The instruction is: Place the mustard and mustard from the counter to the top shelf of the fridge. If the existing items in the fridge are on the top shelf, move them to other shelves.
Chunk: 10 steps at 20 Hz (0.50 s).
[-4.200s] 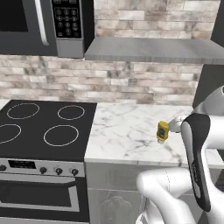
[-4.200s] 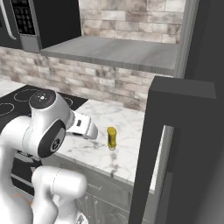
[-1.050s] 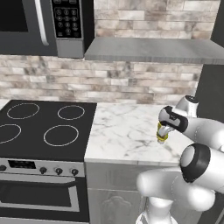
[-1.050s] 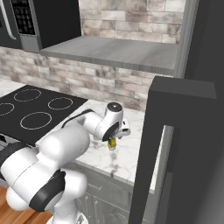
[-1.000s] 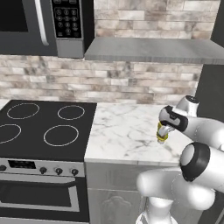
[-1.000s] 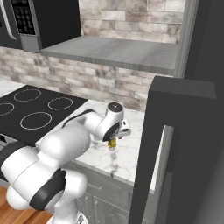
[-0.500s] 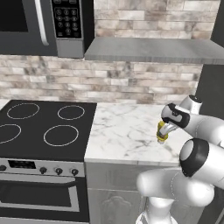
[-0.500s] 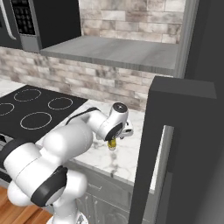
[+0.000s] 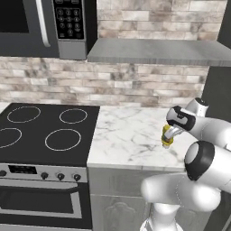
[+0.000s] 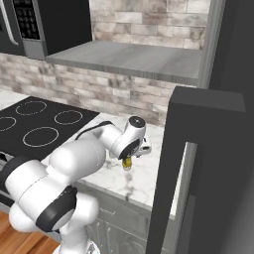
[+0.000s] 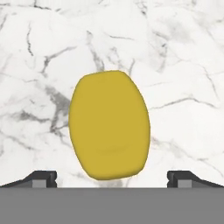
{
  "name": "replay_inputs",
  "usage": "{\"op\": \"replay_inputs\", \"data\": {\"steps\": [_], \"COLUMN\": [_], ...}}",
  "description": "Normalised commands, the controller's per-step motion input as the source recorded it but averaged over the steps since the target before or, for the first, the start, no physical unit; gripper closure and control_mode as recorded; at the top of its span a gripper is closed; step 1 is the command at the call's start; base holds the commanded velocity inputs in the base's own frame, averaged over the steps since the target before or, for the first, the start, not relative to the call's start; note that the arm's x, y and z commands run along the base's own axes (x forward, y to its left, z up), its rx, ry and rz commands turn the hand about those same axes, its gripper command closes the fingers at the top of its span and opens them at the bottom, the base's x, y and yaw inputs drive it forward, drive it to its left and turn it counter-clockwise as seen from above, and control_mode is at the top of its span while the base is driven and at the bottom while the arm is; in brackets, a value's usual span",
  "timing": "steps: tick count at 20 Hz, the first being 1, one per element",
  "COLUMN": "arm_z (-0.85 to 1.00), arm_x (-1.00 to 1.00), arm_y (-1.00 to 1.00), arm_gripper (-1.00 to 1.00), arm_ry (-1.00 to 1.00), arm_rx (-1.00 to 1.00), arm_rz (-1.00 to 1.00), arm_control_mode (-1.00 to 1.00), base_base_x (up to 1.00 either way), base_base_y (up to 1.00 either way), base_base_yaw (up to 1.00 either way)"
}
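- Reaching down over the short mustard bottle (image 11: 109, 131), the gripper (image 11: 112, 177) has its fingers wide apart, one on each side.
- The bottle stands on the white counter (image 9: 131, 135), near the fridge (image 10: 208, 163).
- Next, I think, it must go lower and squeeze shut on the bottle.

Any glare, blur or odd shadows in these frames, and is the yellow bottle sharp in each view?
Left base view: even flat light, no glare, the bottle small and slightly soft under the claw. Right base view: the fridge door is a dark mass, the bottle mostly hidden by the arm. Hand view: bottle top sharp, only a faint shadow on the counter.
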Motion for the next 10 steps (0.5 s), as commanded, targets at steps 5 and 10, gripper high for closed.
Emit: {"op": "replay_inputs", "data": {"steps": [5,10], "arm_z": [0.0,0.0], "arm_x": [0.04,0.05], "arm_y": [0.0,0.0], "arm_gripper": [-1.0,-1.0], "arm_ry": [0.0,0.0], "arm_rx": [0.0,0.01], "arm_rz": [0.0,0.0], "arm_control_mode": [-1.0,-1.0], "base_base_x": [0.0,0.0], "base_base_y": [0.0,0.0], "base_base_yaw": [0.0,0.0]}}
